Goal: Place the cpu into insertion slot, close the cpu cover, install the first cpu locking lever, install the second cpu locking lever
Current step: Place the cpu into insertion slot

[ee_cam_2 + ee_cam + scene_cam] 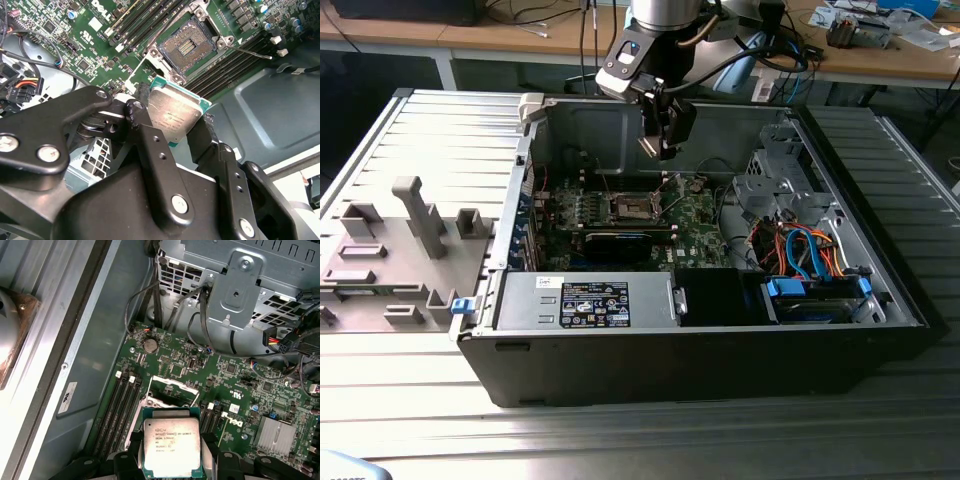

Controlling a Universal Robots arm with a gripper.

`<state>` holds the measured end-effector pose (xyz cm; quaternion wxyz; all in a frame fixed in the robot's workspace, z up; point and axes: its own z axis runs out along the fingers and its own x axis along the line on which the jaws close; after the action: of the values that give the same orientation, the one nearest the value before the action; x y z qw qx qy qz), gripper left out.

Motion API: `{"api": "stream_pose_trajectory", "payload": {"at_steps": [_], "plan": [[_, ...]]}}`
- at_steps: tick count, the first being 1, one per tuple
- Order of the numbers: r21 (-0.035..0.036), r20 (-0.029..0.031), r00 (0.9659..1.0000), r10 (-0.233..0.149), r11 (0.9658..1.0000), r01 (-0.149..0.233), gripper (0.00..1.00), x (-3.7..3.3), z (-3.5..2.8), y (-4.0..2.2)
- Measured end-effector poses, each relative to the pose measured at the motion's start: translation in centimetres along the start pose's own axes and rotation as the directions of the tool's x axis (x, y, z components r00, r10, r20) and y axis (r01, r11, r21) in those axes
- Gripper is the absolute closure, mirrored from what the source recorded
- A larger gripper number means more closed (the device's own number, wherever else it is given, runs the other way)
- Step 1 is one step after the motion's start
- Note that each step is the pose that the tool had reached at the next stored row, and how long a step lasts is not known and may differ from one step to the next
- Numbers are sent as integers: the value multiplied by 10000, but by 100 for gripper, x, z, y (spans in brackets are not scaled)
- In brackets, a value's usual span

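Placement of the cpu (175, 112) is the step in hand: the gripper (660, 148) hangs over the green motherboard (698, 222) inside the open case (720, 340), its fingers (150, 145) clenched on opposite edges of the chip. In both wrist views the cpu sits flat between the black fingers, metal top showing, clear of the board and apart from the slot (187, 46). The slot lies beyond it with its dark contact field bare and nothing seated in it. In the exterior view the gripper is well above board level, a little toward that view's right of the slot. A thin lever rod (250, 51) juts out beside the slot, seemingly unlatched; the cover stands raised open. As a judgement, seating the chip calls for squaring its edges with the slot's silver rim and a level, gentle descent, since a tilted drop could bend the contacts.
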<state>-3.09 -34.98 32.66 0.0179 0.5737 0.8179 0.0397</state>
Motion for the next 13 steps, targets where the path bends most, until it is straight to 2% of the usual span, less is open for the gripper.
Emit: {"api": "stream_pose_trajectory", "payload": {"at_steps": [13], "plan": [[-1,5,10000,58,10000,-58,45,0,1,0]]}}
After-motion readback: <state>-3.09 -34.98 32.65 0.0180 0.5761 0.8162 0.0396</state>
